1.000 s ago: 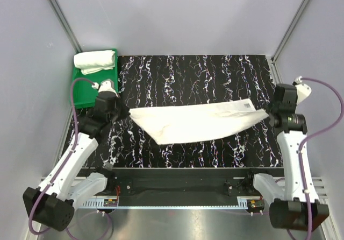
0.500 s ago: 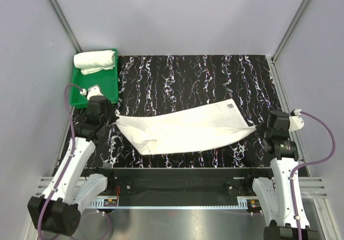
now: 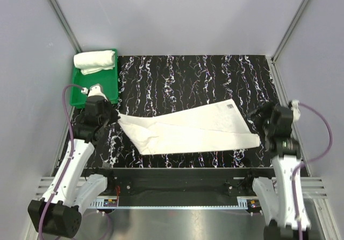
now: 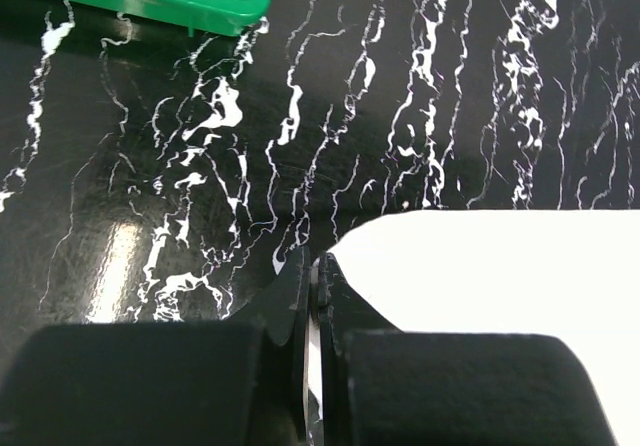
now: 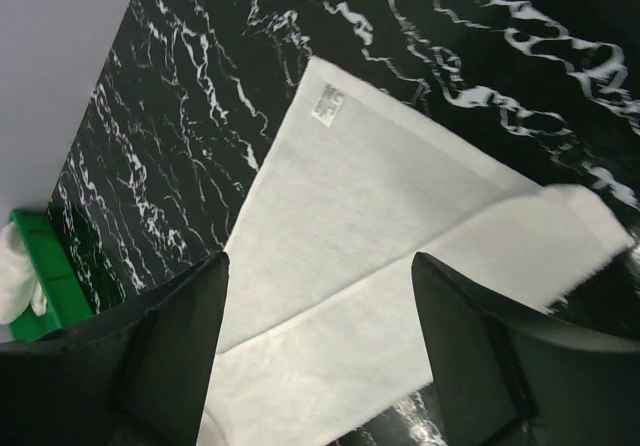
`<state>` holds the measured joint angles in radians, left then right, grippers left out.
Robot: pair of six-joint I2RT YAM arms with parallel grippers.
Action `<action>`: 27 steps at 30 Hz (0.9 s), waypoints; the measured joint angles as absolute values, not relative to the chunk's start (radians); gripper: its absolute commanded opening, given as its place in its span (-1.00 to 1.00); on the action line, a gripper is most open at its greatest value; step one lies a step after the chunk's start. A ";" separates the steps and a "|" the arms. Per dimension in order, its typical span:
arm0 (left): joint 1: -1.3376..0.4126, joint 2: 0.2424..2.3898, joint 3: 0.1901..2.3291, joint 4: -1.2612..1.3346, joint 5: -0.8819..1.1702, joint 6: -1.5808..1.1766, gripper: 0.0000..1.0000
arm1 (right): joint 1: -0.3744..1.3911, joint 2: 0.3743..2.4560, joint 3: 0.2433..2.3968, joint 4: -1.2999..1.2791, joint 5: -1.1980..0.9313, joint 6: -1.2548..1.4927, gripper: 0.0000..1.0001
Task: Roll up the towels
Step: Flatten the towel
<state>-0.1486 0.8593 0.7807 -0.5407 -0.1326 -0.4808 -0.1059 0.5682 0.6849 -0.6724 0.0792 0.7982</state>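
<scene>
The left gripper (image 4: 313, 266) is clamped on the left corner of the flat towel (image 3: 188, 129), which lies spread across the near table (image 3: 188, 73). The right gripper (image 5: 318, 266) gapes over the towel's right corner, holding nothing. At the far left, the tray (image 3: 80, 86) holds a rolled towel (image 3: 95, 61).

The top camera looks down from high up; both wrist cameras sit close over the counter (image 3: 188, 73) (all three share the towel (image 3: 188, 129)).
</scene>
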 measured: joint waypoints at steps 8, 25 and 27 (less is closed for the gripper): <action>-0.147 0.926 0.814 -0.573 -0.021 -0.387 -1.00 | -0.107 1.474 1.049 -0.440 -0.125 0.638 0.51; -0.146 0.953 0.818 -0.601 0.083 -0.318 -1.00 | 0.057 2.111 1.621 -0.686 0.067 0.431 0.63; -0.146 0.953 0.818 -0.601 0.092 -0.318 -1.00 | 0.068 2.137 1.634 -0.707 0.092 0.427 0.63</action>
<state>-0.1463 0.9531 0.8185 -0.6010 0.0917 -0.3176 0.0685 2.1372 1.6344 -0.7074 0.0917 0.4274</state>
